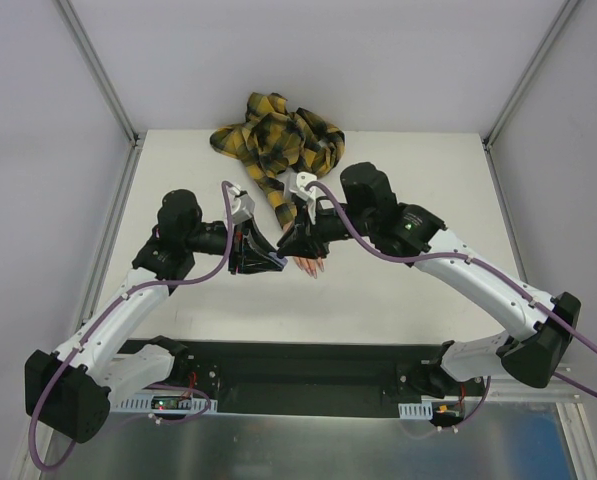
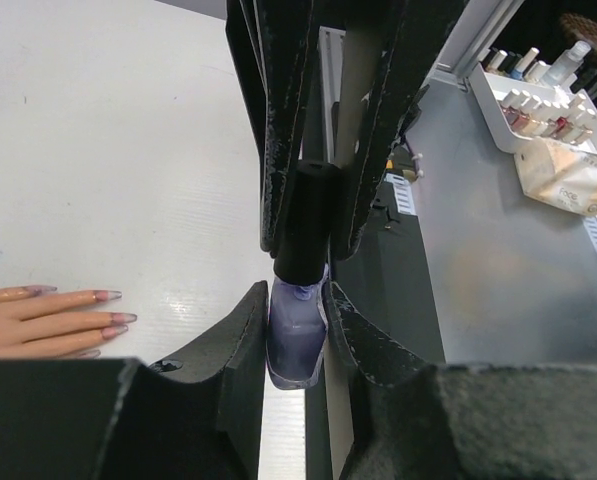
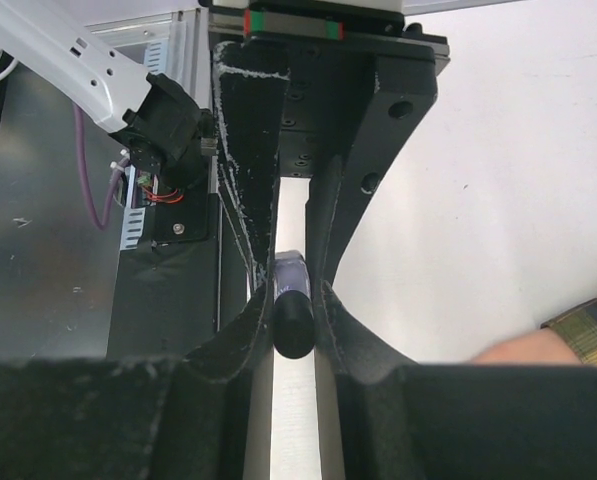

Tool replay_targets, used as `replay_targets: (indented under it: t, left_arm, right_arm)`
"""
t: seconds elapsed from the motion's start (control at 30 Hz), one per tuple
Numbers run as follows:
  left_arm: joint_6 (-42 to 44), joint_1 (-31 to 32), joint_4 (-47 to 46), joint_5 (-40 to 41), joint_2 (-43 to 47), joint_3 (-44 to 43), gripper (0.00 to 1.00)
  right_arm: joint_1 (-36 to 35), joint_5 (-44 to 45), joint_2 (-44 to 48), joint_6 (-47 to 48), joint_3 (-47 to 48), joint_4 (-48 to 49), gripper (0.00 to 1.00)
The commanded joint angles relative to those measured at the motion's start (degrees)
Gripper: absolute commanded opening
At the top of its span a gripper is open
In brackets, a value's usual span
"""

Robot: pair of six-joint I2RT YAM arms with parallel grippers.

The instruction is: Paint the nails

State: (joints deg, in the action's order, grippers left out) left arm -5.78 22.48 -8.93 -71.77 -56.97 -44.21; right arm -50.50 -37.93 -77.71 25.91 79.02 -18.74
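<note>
— So, looks like the uncapping step. Got the left gripper (image 2: pixel 296 310) squeezed shut round the small purple glass polish bottle (image 2: pixel 296 350), and the right gripper (image 3: pixel 293 305) pinched tight on the tall black cylindrical cap (image 2: pixel 306 215). Any tips for doing this bit cleanly?

— Yeah, twist with the right wrist only and hold the bottle dead steady in the left. Then lift straight along the bottle's axis with no sideways pull, otherwise risking a brush scraped on the neck and drips. Worth wiping against the rim on the way out too. Can't see any brush from here, presumably hidden inside.

— And the targets?

— Right there: tiny pinkish-purple nails (image 2: pixel 106 296) on the peach plastic mannequin hand (image 2: pixel 38 315), lying flat, fingertips pointing toward the near edge and just beside the bottle. Yellow-and-black plaid fabric sleeve (image 1: pixel 278 140) bunched up at the far side.

— Room to move?

— Tight in the middle, with both sets of jaws nose to nose right next to the fingers. Plenty of bare white tabletop (image 1: pixel 438 165) out left and right though, so better to swing the open bottle off to the left before coming in with the brush. Mind the black base rail (image 1: pixel 308 375) along the near edge and the aluminium frame posts (image 1: pixel 98 72) at the far corners. The bottle's held clear of the table, so no pushing down.
</note>
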Motion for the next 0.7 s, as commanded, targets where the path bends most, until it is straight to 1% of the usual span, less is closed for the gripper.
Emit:
replay_targets:
  t: [0.0, 0.03, 0.07, 0.1, 0.13, 0.17, 0.2, 0.23, 0.27, 0.3, 0.33, 0.37, 0.4, 0.47, 0.5, 0.57, 0.67]
  left_arm:
    - [3.3, 0.5, 0.7, 3.0, 2.0, -1.0, 0.00]
    - [3.5, 0.5, 0.8, 4.0, 2.4, -0.9, 0.00]
    - [3.1, 0.5, 0.9, 5.2, 2.7, -0.8, 0.00]
    - [2.6, 0.5, 0.9, 8.0, 3.3, -0.7, 0.00]
    - [2.1, 0.5, 0.9, 9.1, 3.5, -0.7, 0.00]
    - [0.8, 0.5, 0.9, 10.7, 4.2, -0.7, 0.00]
    - [0.2, 0.6, 0.9, 13.2, 4.6, -0.7, 0.00]
    - [-0.3, 0.6, 0.9, 14.7, 4.9, -0.5, 0.00]
    - [-1.1, 0.8, 0.9, 16.4, 6.1, -0.4, 0.00]
    - [-1.2, 0.9, 0.8, 17.6, 6.6, -0.2, 0.00]
    - [-1.3, 1.1, 0.7, 19.3, 7.1, -0.1, 0.00]
    - [-2.0, 1.2, 0.5, 20.3, 8.3, 0.3, 0.00]
    - [-2.6, 1.3, -0.5, 21.8, 8.8, 0.6, 0.00]
    - [-3.0, 1.4, -0.9, 23.7, 10.0, 1.0, 0.00]
    - [-3.1, 1.5, -1.3, 24.3, 10.5, 1.2, 0.00]
    - [-3.5, 1.7, -1.8, 25.1, 11.4, 1.7, 0.00]
    - [-3.9, 2.4, -2.7, 24.8, 12.1, 1.9, 0.00]
  right_arm:
    - [0.1, 4.3, 0.9, -2.7, 3.0, 2.2, 0.23]
    - [0.0, 5.7, 0.5, -3.7, 4.1, -0.2, 0.34]
    - [0.0, 9.1, -0.6, -6.1, 7.1, -1.6, 0.45]
    - [-0.1, 11.1, -1.0, -8.0, 8.6, -4.7, 0.59]
    - [-0.2, 13.8, -1.3, -10.3, 9.9, -5.8, 0.63]
    - [-0.2, 20.3, -1.6, -16.1, 11.7, -6.6, 0.66]
    - [-0.7, 22.8, -1.6, -18.8, 12.4, -7.9, 0.71]
    - [-1.1, 25.5, -1.4, -21.3, 13.1, -8.5, 0.72]
    - [-1.6, 31.2, -1.0, -24.6, 13.4, -8.9, 0.72]
    - [-2.7, 33.9, -0.9, -30.2, 13.5, -8.9, 0.74]
    - [-3.3, 36.4, -0.8, -32.9, 13.5, -8.9, 0.75]
    - [-3.9, 41.0, -1.5, -35.0, 13.8, -9.2, 0.75]
    - [-5.0, 42.5, -2.2, -38.0, 15.1, -10.3, 0.75]
    - [-6.6, 46.4, -4.0, -39.5, 16.7, -11.3, 0.75]
    - [-8.5, 48.0, -4.5, -40.9, 17.7, -11.9, 0.74]
    - [-9.9, 51.9, -5.1, -42.4, 18.1, -12.1, 0.73]
    - [-11.2, 53.2, -5.6, -44.2, 17.7, -11.1, 0.68]
